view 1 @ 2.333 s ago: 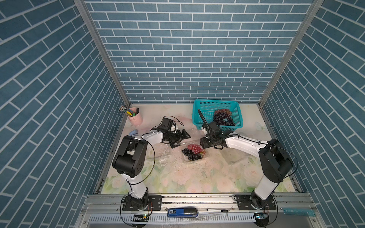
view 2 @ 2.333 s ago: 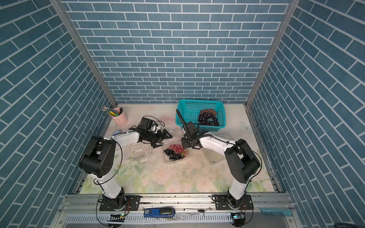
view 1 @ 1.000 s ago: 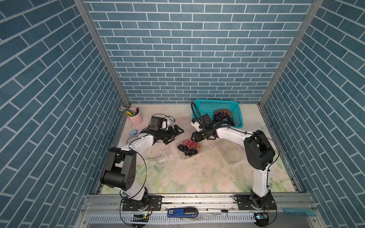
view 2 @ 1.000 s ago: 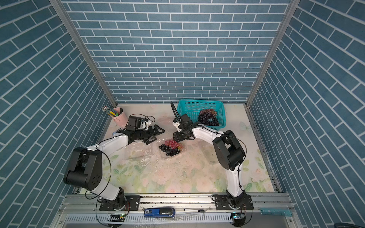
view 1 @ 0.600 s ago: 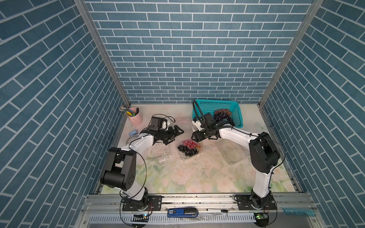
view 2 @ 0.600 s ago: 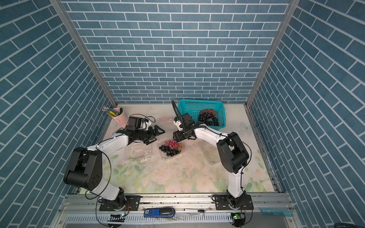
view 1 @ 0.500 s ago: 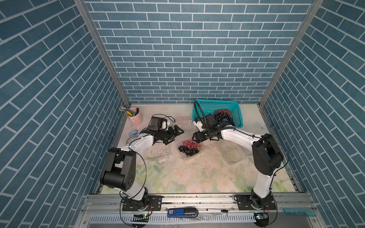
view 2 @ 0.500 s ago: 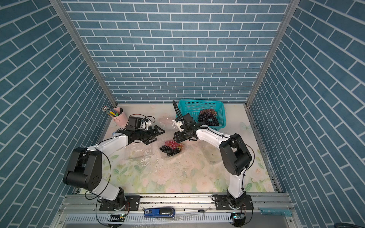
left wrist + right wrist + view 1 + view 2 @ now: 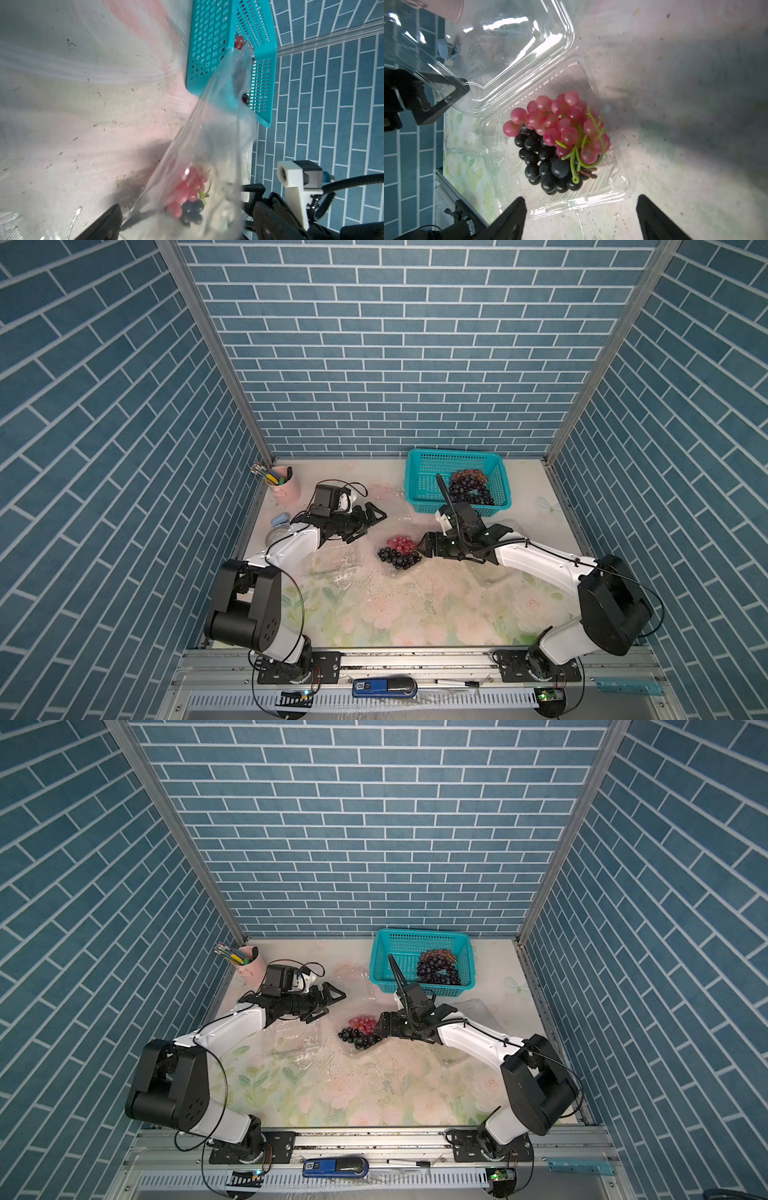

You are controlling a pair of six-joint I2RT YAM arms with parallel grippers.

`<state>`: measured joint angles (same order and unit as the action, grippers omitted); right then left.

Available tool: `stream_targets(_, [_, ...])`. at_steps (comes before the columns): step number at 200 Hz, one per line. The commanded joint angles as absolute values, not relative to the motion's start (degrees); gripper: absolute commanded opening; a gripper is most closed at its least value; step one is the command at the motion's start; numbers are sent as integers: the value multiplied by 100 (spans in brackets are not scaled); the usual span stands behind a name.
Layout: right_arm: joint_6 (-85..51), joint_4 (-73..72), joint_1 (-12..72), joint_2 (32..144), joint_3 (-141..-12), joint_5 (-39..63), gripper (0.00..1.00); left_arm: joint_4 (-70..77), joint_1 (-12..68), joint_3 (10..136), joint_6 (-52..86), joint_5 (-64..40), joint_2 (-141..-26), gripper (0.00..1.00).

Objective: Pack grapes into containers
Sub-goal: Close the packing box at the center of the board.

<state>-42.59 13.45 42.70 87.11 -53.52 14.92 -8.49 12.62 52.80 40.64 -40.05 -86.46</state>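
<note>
Floral tabletop [image 9: 415,605] holds pink-and-black grapes [image 9: 556,143] in clear container [image 9: 616,187]; left hand [image 9: 374,524], right hand [image 9: 424,546] spread.

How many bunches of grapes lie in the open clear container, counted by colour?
Red-pink bunch: 1
Black bunch: 1
Total in the container: 2

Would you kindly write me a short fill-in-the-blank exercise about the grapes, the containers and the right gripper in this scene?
1. The container in front of the right gripper has its lid ____.
2. It holds grapes of ____ colours, pink and dark.
3. The right gripper's jaws stand apart and hold ____.
4. More grapes lie in the teal ____ at the back.
Missing words: open; two; nothing; basket.
</note>
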Motion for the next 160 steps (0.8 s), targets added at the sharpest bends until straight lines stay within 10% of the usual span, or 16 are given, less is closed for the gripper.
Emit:
stream_targets(1, [-5058,719,4403,8637,-5048,1642,85,-930,1242,5177,3939,-3973,-8519,100])
stream_targets(160, [-4866,-409,4277,9264,-5079,2058,85,-1477,1257,5438,3916,-3963,-7706,100])
